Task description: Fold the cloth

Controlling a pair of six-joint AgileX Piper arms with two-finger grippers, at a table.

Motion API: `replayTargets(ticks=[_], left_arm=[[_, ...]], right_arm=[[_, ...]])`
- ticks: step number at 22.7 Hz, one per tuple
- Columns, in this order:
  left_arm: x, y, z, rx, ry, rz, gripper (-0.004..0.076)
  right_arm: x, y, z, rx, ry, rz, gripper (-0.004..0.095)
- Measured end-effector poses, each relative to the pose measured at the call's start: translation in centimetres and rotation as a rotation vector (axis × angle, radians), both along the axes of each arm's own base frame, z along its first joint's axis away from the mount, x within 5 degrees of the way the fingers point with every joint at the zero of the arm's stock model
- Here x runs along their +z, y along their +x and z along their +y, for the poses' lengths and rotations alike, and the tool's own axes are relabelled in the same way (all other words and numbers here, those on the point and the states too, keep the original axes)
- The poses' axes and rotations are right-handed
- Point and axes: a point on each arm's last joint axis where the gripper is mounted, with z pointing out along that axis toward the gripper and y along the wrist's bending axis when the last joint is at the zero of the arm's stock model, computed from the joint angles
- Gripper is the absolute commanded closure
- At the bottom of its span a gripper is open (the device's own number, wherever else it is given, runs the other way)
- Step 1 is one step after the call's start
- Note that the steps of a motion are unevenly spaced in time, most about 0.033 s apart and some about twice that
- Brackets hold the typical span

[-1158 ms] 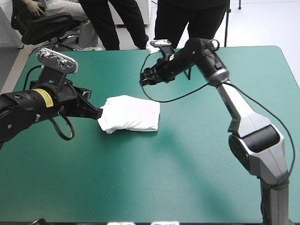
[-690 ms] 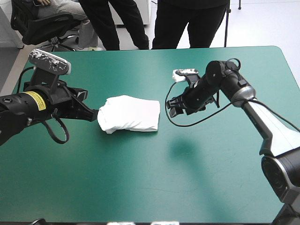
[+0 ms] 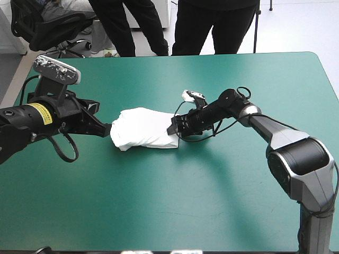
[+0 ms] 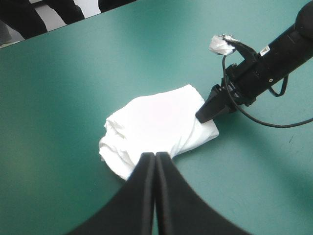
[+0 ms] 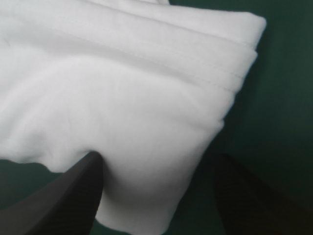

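Note:
The white T-shirt [image 3: 145,128] lies as a folded bundle on the teal-green cover, a little left of the table's middle. My left gripper [image 3: 108,128] is shut, held high above the table. In the left wrist view its gripper [image 4: 155,155] forms one arch against the T-shirt [image 4: 156,122], with the right gripper [image 4: 205,113] at the far corner. My right gripper [image 3: 172,127] is low at the bundle's right edge. In its own view the gripper [image 5: 157,157] is open, one finger [image 5: 73,196] on either side of a T-shirt [image 5: 122,88] corner.
The teal-green cover [image 3: 175,201] stretches wide from the bundle to the table's near edge and to its right edge. Both arms reach in over the table, one from each side of the bundle.
My right arm swung from the table's far side down to the bundle's right edge. The left gripper drew back slightly to the left earlier and has stayed there. The bundle has not moved.

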Motion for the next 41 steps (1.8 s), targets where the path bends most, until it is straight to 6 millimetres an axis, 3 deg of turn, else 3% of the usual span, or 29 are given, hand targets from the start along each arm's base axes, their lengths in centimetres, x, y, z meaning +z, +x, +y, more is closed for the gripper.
replayTargets(ticks=[3, 4, 7, 9, 15, 18, 20, 21, 23, 26, 27, 30, 31, 34, 36, 41], left_arm=[[0.0, -0.1, -0.1, -0.007, -0.009, 0.006, 0.0733], [0.0, -0.1, -0.2, -0.013, -0.016, 0.011, 0.0733], [0.0, -0.2, -0.3, -0.021, -0.026, 0.018, 0.0733], [0.0, -0.2, -0.3, -0.022, -0.027, 0.018, 0.0733], [0.0, -0.2, -0.3, -0.021, -0.03, 0.02, 0.0733], [0.0, -0.2, -0.3, -0.02, -0.032, 0.022, 0.0733], [0.0, -0.2, -0.3, -0.02, -0.033, 0.022, 0.0733], [0.0, -0.2, -0.3, -0.02, -0.034, 0.023, 0.0733], [0.0, -0.2, -0.3, -0.02, -0.035, 0.024, 0.0733], [0.0, -0.2, -0.3, -0.021, -0.036, 0.024, 0.0733], [0.0, -0.2, -0.3, -0.021, -0.036, 0.024, 0.0733], [0.0, -0.3, -0.4, -0.026, -0.042, 0.029, 0.0733], [0.0, -0.3, -0.4, -0.029, -0.045, 0.031, 0.0733], [-0.1, -0.4, -0.6, -0.041, -0.059, 0.041, 0.0733], [-0.1, -0.4, -0.7, -0.047, -0.065, 0.046, 0.0733], [-0.1, -0.6, -1.0, -0.077, -0.089, 0.064, 0.0733]], right_arm=[[-1.0, 0.4, 0.4, -0.01, 0.044, 0.016, 0.031], [-1.3, 0.6, 0.6, -0.016, 0.068, 0.019, 0.0357], [-1.9, 0.9, 0.8, -0.019, 0.103, 0.023, 0.0731], [-2.3, 1.0, 0.8, -0.008, 0.1, 0.012, 0.0923], [-2.6, 1.3, 0.2, 0.009, 0.089, -0.005, 0.0925], [-2.6, 1.7, -1.6, 0.008, 0.066, 0.012, 0.0925], [-2.2, 2.0, -3.8, 0.004, 0.01, 0.017, 0.0925], [-1.3, 2.2, -6.6, -0.007, -0.081, 0.006, 0.0925], [-0.3, 2.0, -9.4, -0.026, -0.179, -0.012, 0.0925], [1.6, 0.4, -16.1, -0.126, -0.331, -0.012, 0.0925], [2.3, -0.9, -18.9, -0.185, -0.362, -0.006, 0.0925], [3.4, -4.6, -24.2, -0.298, -0.443, 0.016, 0.0925], [3.7, -6.7, -26.7, -0.366, -0.485, 0.041, 0.0925], [4.6, -11.9, -31.4, -0.569, -0.541, 0.059, 0.0925], [5.4, -14.2, -33.0, -0.667, -0.593, 0.038, 0.0925], [4.7, -16.1, -34.2, -0.742, -0.742, 0.096, 0.0925]])
